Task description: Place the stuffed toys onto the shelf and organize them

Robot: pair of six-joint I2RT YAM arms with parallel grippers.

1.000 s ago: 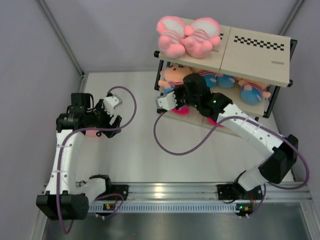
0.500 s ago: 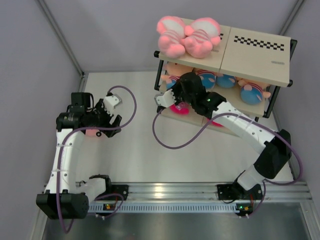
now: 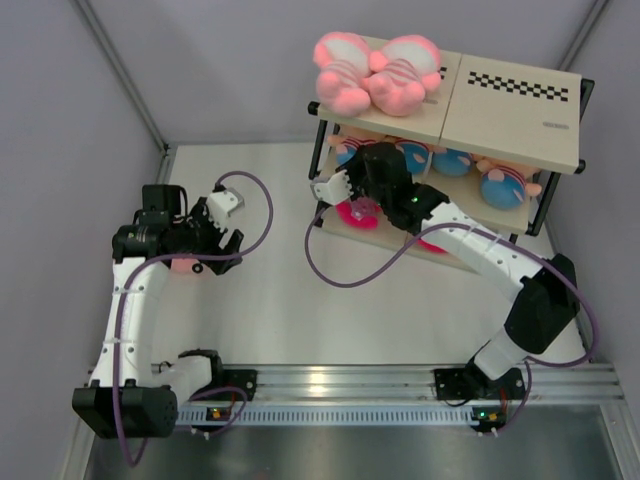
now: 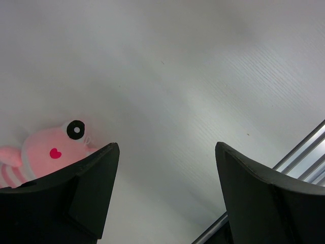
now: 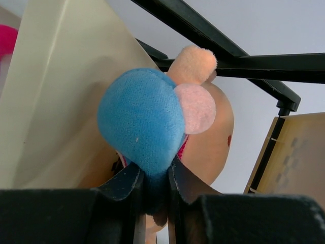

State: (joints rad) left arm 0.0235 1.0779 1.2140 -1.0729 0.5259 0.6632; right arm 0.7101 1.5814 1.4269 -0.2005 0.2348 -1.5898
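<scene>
The shelf (image 3: 510, 115) stands at the back right. Two pink striped toys (image 3: 375, 72) lie on its top board. Tan-headed toys in blue (image 3: 500, 185) sit on the middle tier, and a magenta toy (image 3: 355, 215) lies on the lowest board. My right gripper (image 3: 362, 172) is at the left end of the middle tier. In the right wrist view it (image 5: 156, 173) is shut on a blue limb of a tan-headed toy (image 5: 139, 119). My left gripper (image 3: 215, 240) hangs open over the table beside a pink toy (image 3: 183, 265), which also shows in the left wrist view (image 4: 51, 152).
The shelf's black frame bars (image 5: 228, 56) and a beige board (image 5: 61, 91) are close around the held toy. Grey walls enclose the table on the left and back. A metal rail (image 3: 340, 380) runs along the near edge. Purple cables loop from both arms.
My right gripper has moved slightly back with the tan-headed toy, at the left end of the middle tier. The left arm has not moved.
</scene>
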